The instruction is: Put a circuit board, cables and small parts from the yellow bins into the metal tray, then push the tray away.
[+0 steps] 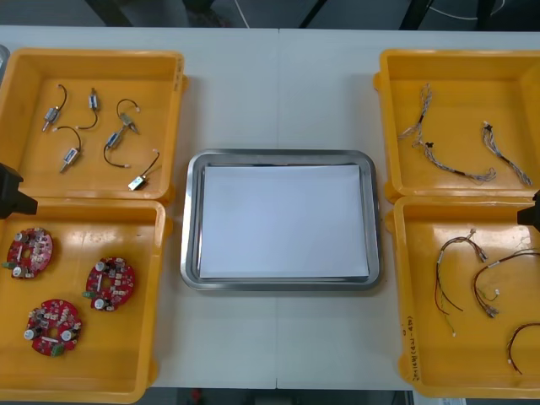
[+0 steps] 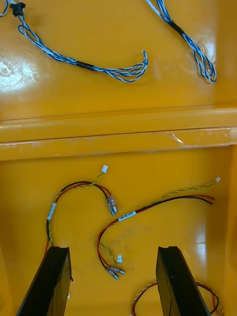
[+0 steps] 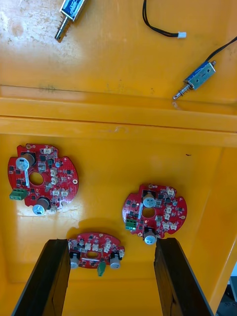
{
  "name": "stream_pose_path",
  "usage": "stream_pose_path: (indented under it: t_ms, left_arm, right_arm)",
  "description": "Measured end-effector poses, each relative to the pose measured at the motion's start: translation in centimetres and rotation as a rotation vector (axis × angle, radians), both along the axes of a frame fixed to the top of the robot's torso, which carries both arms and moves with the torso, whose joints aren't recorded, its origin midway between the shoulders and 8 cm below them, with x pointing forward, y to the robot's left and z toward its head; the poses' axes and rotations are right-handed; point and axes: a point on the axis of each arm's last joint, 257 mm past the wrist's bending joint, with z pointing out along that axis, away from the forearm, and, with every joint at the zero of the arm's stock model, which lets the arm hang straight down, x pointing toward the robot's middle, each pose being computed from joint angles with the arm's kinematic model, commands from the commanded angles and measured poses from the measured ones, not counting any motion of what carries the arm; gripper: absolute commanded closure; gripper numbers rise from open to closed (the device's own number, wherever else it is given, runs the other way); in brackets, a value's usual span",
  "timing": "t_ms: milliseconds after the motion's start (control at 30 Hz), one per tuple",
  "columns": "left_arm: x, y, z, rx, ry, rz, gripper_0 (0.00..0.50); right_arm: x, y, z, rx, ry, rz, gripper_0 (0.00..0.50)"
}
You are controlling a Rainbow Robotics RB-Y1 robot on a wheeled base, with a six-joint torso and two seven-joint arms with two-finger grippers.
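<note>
Three round red circuit boards [image 1: 109,283] lie in the near left yellow bin [image 1: 143,221]. My left gripper [image 3: 111,242] hangs open above that bin. One board [image 3: 95,249] lies below the gap between its fingers [image 3: 49,276], and two others [image 3: 154,213] lie farther out. My right gripper [image 2: 113,248] hangs open over the near right yellow bin [image 1: 405,253], above red and yellow cables [image 2: 148,207]. Between the bins stands the metal tray [image 1: 192,221], white inside, with nothing in it.
Several small metal parts [image 1: 69,154] with black cables lie in the far left bin [image 1: 173,118]. Twisted blue and white cables [image 1: 447,164] lie in the far right bin [image 1: 390,118]. Black bits of my arms show at the left edge [image 1: 10,192] and right edge [image 1: 531,211].
</note>
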Motion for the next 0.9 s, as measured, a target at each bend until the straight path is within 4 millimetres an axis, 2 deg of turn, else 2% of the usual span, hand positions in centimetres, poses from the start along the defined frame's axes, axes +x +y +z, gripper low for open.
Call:
stream_pose_path:
  t_ms: [900]
  left_arm:
    - [0.00,0.00,0.00,0.000,0.000,0.000,0.000]
  right_arm:
    - [0.00,0.00,0.00,0.000,0.000,0.000,0.000]
